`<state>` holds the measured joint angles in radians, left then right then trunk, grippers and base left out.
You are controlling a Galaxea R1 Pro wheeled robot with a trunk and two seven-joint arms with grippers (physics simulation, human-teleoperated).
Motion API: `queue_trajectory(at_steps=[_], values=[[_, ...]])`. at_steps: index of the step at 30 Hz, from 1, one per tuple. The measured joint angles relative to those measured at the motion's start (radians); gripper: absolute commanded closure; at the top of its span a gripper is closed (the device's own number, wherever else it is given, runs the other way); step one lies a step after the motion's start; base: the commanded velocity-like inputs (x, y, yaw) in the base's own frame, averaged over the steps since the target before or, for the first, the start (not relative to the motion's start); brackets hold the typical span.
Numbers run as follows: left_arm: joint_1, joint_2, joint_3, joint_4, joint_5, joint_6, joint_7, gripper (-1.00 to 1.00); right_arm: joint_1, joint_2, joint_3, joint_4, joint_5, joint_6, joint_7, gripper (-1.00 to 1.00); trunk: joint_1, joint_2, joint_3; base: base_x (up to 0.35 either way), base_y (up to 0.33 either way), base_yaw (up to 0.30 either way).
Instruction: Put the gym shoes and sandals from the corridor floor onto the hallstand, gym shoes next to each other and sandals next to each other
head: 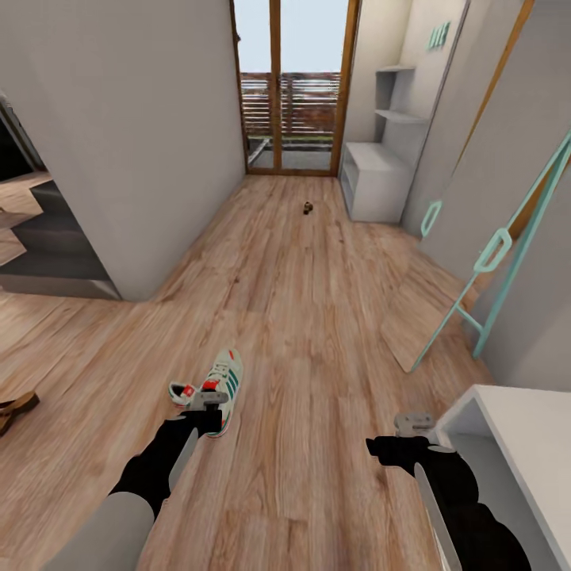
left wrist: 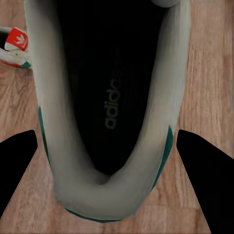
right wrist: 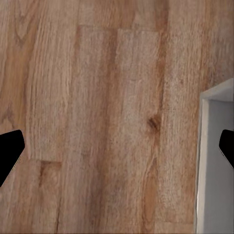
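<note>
One gym shoe [head: 228,383] is held above the corridor floor [head: 317,317], white with green stripes, toe pointing away. My left gripper [head: 205,406] is closed on its heel. In the left wrist view the gripper [left wrist: 107,134] has its black fingers [left wrist: 17,163] straddling the shoe's [left wrist: 112,97] dark opening, with floor showing on both sides. The second gym shoe [head: 183,392] [left wrist: 14,46] lies just to its left. A brown sandal [head: 16,410] sits at the far left edge. My right gripper [head: 414,424] [right wrist: 122,141] hangs open over bare planks beside the white hallstand [head: 515,420] [right wrist: 217,161].
A small brown object [head: 307,208] lies far down the corridor near a low white cabinet [head: 373,182] with wall shelves. Teal stair rails [head: 507,254] lean at the right. A grey wall corner [head: 135,198] juts out on the left. Glass doors [head: 289,87] close the far end.
</note>
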<state>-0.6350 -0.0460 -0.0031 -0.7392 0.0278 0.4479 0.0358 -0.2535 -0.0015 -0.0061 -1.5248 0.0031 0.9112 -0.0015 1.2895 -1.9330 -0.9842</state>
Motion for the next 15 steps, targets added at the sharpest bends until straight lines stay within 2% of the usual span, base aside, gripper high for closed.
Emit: queue_trajectory(at_steps=[9,15], values=[[0.000,0.000,0.000,0.000,0.000,0.000,-0.001,1.00,0.000,0.000,0.000,0.001,0.000,0.000,0.000,-1.00,0.000,0.000,0.000,0.334,-0.006,-0.002],[0.000,0.000,0.000,0.000,0.000,0.000,0.000,1.00,0.000,0.000,0.000,0.000,0.000,0.000,0.000,-1.00,0.000,0.000,0.000,0.321,-0.111,0.000]])
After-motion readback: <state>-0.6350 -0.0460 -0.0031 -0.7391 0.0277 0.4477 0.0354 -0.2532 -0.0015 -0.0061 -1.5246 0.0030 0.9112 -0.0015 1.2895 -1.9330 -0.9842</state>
